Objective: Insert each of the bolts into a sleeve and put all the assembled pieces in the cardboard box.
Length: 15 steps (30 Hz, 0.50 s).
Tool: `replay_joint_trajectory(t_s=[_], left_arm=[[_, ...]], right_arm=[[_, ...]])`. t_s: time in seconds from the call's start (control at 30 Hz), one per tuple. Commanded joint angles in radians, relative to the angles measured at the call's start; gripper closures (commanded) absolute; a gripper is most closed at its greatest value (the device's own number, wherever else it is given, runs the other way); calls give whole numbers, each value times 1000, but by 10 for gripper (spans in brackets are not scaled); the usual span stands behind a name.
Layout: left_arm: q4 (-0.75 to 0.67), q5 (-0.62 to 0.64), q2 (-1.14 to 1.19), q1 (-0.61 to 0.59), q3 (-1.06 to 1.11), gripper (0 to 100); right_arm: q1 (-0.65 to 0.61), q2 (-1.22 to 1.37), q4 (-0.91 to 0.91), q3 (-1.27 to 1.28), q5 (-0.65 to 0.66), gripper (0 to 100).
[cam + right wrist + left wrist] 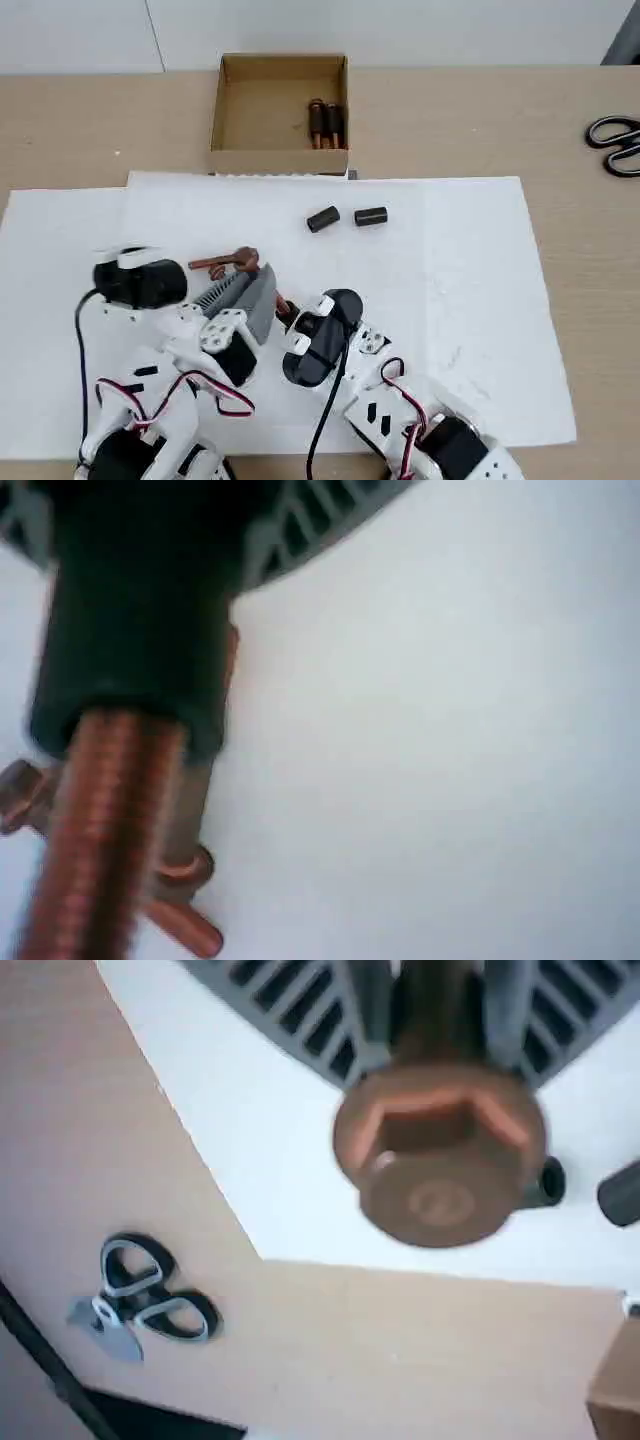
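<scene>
Pale wooden tabletop [480,110] carries a white paper sheet [470,300] in the high view, with an open cardboard box [228,110] at its far edge. Inside the box, two assembled copper-and-black pieces [326,124] lie against the right wall. Two loose black cylindrical sleeves [323,218] lie near each other on the paper, and black-handled scissors [615,145] rest on bare wood well off to the right. Loose copper bolts [225,262] lie just beside the left gripper [262,288], which meets the right gripper [300,322] over the paper. In the left wrist view, the left gripper's ribbed grey fingers [290,1000] are clenched on the shank of a copper hex-head bolt [440,1155], whose head faces the camera; the loose sleeves, the scissors and a box corner lie beyond. In the right wrist view, the right gripper grasps a black sleeve [140,610], and a threaded copper shank [100,840] sticks out of its end above the paper.
</scene>
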Motion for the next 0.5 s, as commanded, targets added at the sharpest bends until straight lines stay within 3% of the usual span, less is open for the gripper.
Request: replay_joint_trajectory(t_s=[0.0,0.47], left_arm=[[44,3,-8,46,-5,994],[203,-127,-6,61,-5,994]], right_arm=[[8,-5,-44,-32,9,996],[10,-5,-85,-61,11,996]])
